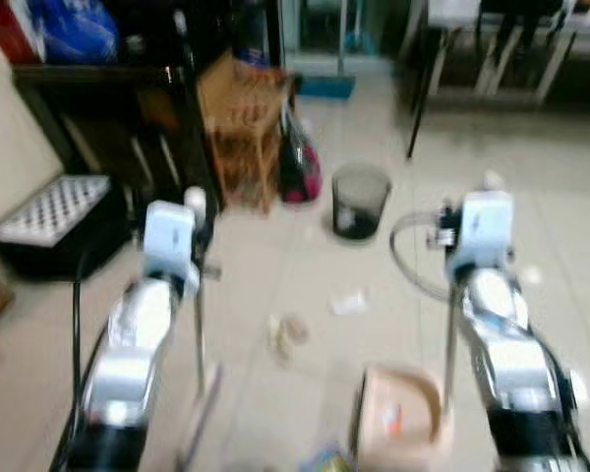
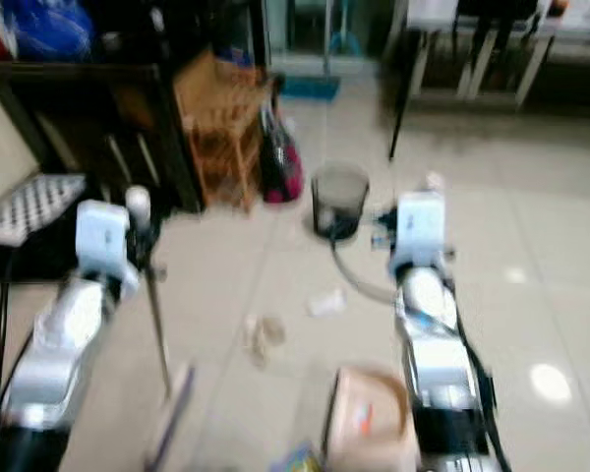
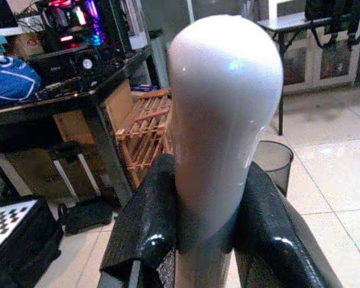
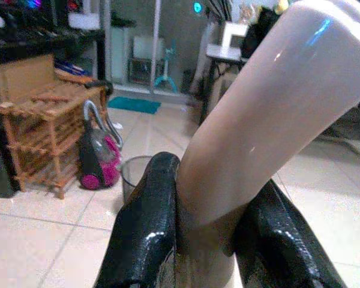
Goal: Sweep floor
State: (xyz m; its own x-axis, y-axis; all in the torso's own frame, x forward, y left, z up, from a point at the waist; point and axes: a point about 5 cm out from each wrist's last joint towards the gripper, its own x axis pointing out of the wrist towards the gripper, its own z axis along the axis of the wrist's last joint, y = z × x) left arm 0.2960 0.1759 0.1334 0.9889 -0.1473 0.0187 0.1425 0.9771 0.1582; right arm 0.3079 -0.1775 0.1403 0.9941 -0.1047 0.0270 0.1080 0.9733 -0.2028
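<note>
My left gripper [image 3: 209, 237] is shut on the broom handle [image 3: 225, 114], whose white rounded top stands up between the black fingers [image 3: 145, 225]. The thin stick runs down to the broom head [image 1: 202, 408] on the tiles at lower left. My right gripper [image 4: 207, 240] is shut on the pale pink dustpan handle [image 4: 270, 114]. The dustpan [image 1: 403, 413] rests on the floor by my right arm. Crumpled paper [image 1: 288, 334] and a white scrap [image 1: 349, 302] lie on the tiles between the arms. Both eye views are blurred.
A dark mesh bin [image 1: 360, 202] stands ahead at centre. A wooden rack [image 1: 244, 147] and a pink vacuum [image 1: 300, 169] sit beside a dark desk [image 1: 108, 88] on the left. A checkerboard case [image 1: 54, 211] lies far left. Table legs [image 1: 492, 59] are at the back right.
</note>
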